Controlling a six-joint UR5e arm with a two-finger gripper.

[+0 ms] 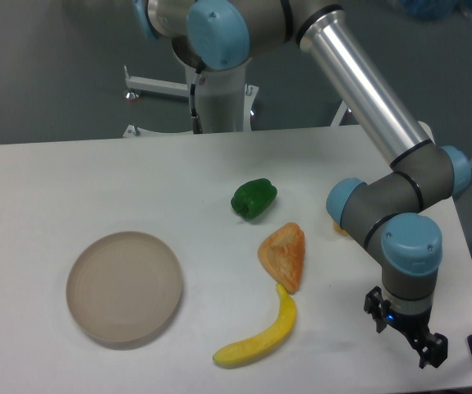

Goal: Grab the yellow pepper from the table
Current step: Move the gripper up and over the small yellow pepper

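Tabletop (71, 172): yellow pepper (339, 227) at right, mostly hidden behind arm (383, 205). Pincer (405, 337) near front right edge, fingers apart, holding nothing. Also green pepper (254, 198), orange wedge (283, 255), banana (258, 336), round plate (125, 286).

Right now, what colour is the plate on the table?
The plate is a dull, opaque beige-brown, seen in the fixed camera view, left on the white table.

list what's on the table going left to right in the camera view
plate → banana → green pepper → orange wedge → yellow pepper, mostly hidden behind the arm → gripper
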